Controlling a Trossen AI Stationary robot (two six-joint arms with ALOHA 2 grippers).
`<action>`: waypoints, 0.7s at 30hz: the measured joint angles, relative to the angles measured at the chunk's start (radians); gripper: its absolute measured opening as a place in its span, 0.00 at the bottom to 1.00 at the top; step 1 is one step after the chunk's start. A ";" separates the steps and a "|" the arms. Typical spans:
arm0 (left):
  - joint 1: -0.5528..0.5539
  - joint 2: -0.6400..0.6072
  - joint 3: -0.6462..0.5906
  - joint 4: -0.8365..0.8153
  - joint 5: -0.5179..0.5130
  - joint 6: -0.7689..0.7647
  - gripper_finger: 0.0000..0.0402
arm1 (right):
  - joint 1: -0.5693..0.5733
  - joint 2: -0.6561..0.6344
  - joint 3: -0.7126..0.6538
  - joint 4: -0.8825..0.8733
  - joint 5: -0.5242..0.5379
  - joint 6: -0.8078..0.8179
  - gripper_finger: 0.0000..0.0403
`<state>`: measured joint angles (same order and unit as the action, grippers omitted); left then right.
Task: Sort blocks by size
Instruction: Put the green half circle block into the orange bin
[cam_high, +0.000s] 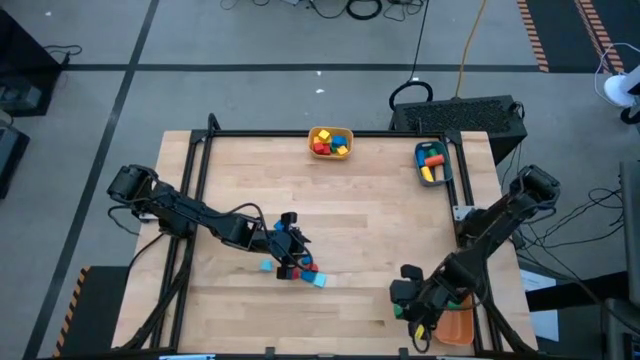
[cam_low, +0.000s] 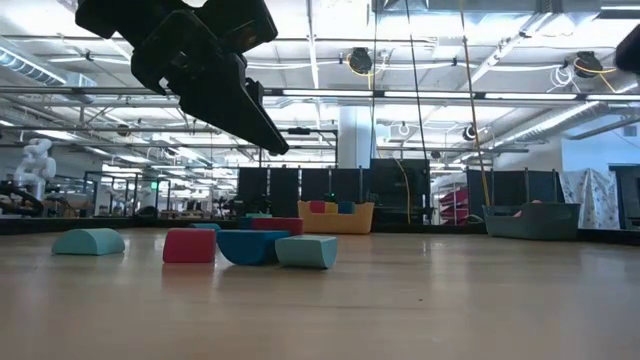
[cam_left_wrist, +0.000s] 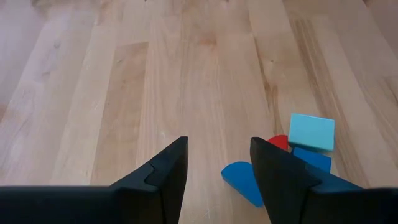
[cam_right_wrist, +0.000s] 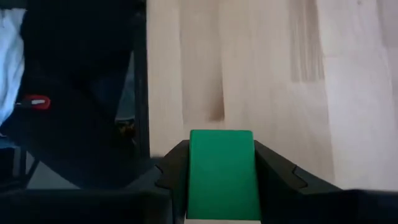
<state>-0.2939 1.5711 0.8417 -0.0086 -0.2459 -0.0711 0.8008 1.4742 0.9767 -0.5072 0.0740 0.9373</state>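
Green block (cam_right_wrist: 221, 171) sits clamped in the right gripper (cam_right_wrist: 221, 180) beside the orange bin (cam_high: 460, 325) — next, a drop — while the left gripper (cam_left_wrist: 217, 171) hangs open, empty, just beside the remaining blocks (cam_left_wrist: 311, 134).

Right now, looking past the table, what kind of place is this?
Probably a large robotics lab or workshop hall: a wooden table on bare concrete, exposed ceiling beams with hanging lights, and a white robot in the far background.
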 joint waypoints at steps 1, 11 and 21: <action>0.000 0.000 0.000 0.000 0.000 0.000 0.44 | 0.008 0.000 0.020 -0.038 -0.001 0.021 0.30; -0.003 0.000 0.000 0.000 0.000 -0.002 0.44 | 0.156 0.000 0.103 -0.334 -0.058 0.388 0.30; -0.004 0.000 0.000 -0.001 0.001 -0.002 0.44 | 0.299 0.009 0.103 -0.376 -0.046 0.638 0.30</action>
<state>-0.2977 1.5711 0.8417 -0.0093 -0.2451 -0.0727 1.0994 1.4828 1.0798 -0.8835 0.0277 1.5752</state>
